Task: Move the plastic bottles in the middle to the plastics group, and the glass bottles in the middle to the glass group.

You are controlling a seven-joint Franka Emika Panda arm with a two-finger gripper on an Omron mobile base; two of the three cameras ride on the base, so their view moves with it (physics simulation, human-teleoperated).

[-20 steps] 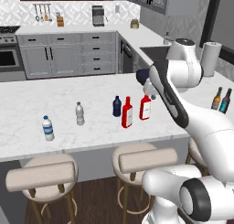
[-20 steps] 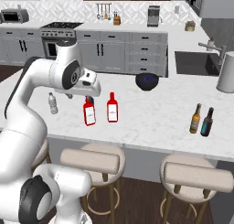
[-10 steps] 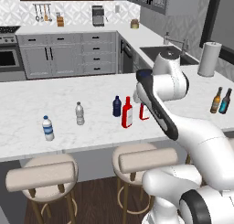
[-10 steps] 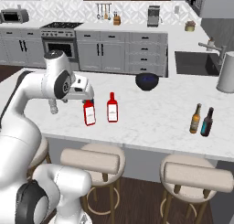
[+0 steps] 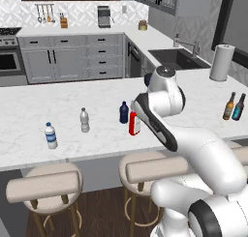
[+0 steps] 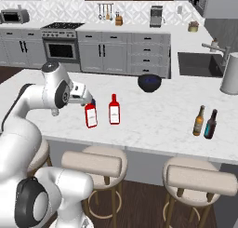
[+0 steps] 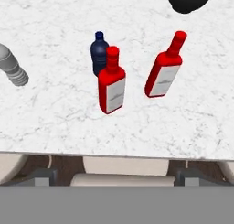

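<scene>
Left base view: the arm bends across mid-frame and hides one red bottle, so just one red bottle (image 5: 134, 124) shows beside the navy bottle (image 5: 124, 112); two clear water bottles (image 5: 84, 120) centre-left, two dark bottles (image 5: 229, 106) far right.

Right base view: both red ones stand at centre, gripper (image 6: 83, 94) just left (can't tell its opening).

Hand view: two reds, navy bottle behind, all mid-frame.

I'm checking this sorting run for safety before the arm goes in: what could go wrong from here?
The navy bottle stands right behind one red bottle; reaching for either could knock the other over. The second red bottle is close beside them, so a wide approach may clip it too. The dark bowl sits just beyond the cluster, and a toppled bottle might roll into it. The gripper's jaws can't be judged here.
</scene>
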